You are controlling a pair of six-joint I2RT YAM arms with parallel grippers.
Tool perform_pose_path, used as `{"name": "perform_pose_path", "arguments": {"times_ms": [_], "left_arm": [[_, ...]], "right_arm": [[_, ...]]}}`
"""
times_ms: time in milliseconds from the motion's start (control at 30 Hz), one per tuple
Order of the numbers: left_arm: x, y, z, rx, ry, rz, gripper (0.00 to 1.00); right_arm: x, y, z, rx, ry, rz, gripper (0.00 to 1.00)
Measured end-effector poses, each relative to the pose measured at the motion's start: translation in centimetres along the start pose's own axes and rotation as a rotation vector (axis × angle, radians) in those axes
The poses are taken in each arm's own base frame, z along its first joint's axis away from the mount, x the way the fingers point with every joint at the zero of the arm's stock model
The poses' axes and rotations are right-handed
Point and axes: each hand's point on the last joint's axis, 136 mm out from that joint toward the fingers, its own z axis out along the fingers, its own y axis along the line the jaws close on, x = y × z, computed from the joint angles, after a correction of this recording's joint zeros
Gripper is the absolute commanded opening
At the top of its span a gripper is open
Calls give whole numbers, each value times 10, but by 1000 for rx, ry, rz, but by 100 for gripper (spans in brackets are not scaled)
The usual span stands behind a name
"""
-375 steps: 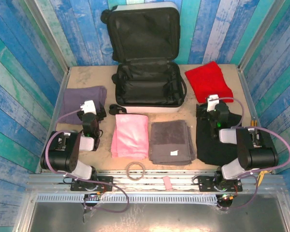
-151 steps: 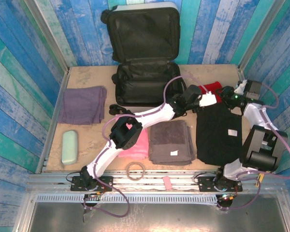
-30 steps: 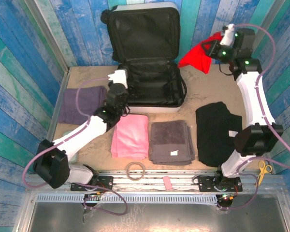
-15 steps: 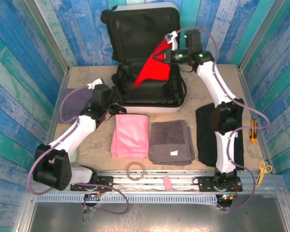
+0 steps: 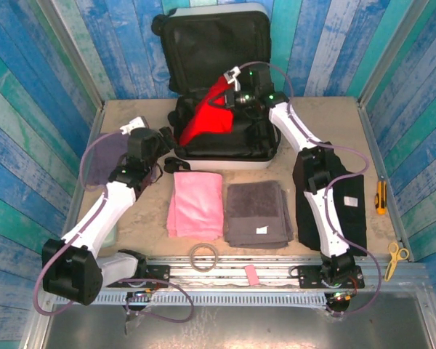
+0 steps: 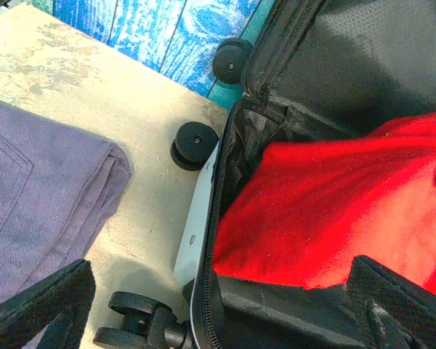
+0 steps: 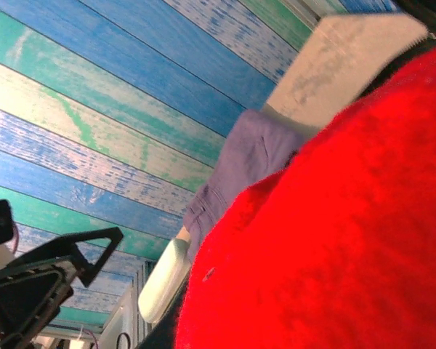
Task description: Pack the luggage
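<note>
The luggage (image 5: 225, 161) lies open at the back of the table, its lid leaning on the wall; in the left wrist view I see its white shell (image 6: 197, 218) and black wheels (image 6: 194, 144). A red cloth (image 5: 207, 116) hangs from my right gripper (image 5: 235, 90), which is shut on it above the case, and its lower end rests in the black lined base. That red cloth (image 6: 349, 211) (image 7: 334, 240) also shows in both wrist views. My left gripper (image 5: 158, 139) (image 6: 218, 320) stands open just left of the case, holding nothing.
A purple cloth (image 5: 105, 156) (image 6: 36, 196) (image 7: 240, 167) lies at the left. Across the front lie a pink towel (image 5: 196, 203), a grey towel (image 5: 258, 213) and a black garment (image 5: 334, 211). A mint case (image 7: 160, 280), a ring (image 5: 203, 254), scissors (image 5: 396, 254) and a knife (image 5: 380, 196) are near the edges.
My right gripper has lifted the red cloth from the back right and carried it over the case, so its end now rests inside. My left arm has drawn back towards the case's left side.
</note>
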Motion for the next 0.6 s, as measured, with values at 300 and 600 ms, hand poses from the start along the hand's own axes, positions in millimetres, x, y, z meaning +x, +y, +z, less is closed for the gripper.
{"name": "perform_pose_path", "arguments": {"times_ms": [300, 600], "left_arm": [[33, -6, 1, 112, 82, 73, 93], [58, -13, -11, 252, 97, 162, 93]], "right_arm": [[66, -93, -26, 279, 131, 173, 17], [71, -127, -66, 597, 173, 137, 69]]}}
